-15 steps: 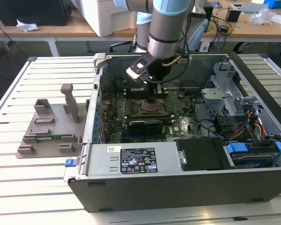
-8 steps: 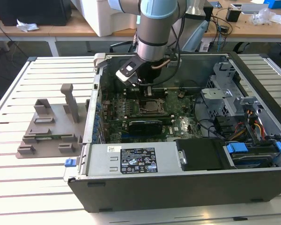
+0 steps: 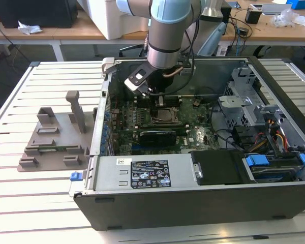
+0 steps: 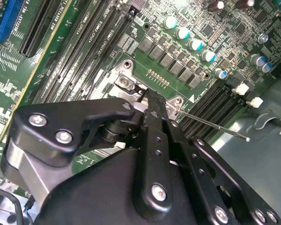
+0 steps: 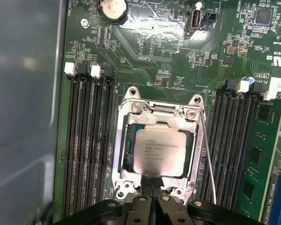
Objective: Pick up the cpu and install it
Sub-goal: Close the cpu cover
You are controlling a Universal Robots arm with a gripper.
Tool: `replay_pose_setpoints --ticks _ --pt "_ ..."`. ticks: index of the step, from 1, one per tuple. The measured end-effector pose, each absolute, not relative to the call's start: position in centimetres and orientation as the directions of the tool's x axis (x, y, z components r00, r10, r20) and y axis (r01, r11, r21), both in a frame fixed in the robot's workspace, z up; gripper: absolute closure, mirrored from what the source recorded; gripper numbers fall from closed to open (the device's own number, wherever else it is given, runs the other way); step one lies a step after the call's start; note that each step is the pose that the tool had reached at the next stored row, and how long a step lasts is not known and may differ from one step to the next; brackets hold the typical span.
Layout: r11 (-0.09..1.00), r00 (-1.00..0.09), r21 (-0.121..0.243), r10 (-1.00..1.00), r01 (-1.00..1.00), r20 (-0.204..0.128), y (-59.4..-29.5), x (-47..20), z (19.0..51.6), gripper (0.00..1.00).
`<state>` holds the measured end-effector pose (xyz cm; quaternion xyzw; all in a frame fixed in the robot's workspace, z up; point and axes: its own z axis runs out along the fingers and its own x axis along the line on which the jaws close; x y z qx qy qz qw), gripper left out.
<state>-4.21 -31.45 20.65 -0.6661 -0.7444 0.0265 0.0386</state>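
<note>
Arm (image 3: pixel 165 30) vertical, wrist down, fingers (image 5: pixel 154 183) pinched together.

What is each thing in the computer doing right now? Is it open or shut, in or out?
cpu: lying flat inside the socket frame.
socket frame: closed down around the cpu's edges.
thin metal lever: sticking out at an angle from the frame's side.
tool: fingertips together at the socket's edge, holding nothing.
computer case: side open, motherboard showing.
grey tray: on the table beside the case.

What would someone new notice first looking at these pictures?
The arm reaching down into the open computer case on the slatted table. In the first wrist view, the silvery cpu lies in the socket frame, with the gripper at its edge.
</note>
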Motion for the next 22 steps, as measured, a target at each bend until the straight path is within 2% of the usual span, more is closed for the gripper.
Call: replay_pose_setpoints --ticks 10,20,22 --pt "0.114 -0.110 -0.087 0.992 0.990 0.056 -31.7 -4.0 20.5 0.89" --pt "0.114 -0.109 -0.090 0.992 0.989 0.058 -31.8 -2.8 21.9 0.89" --pt "0.114 -0.108 -0.105 0.992 0.988 0.059 -31.8 -1.4 21.9 0.89"
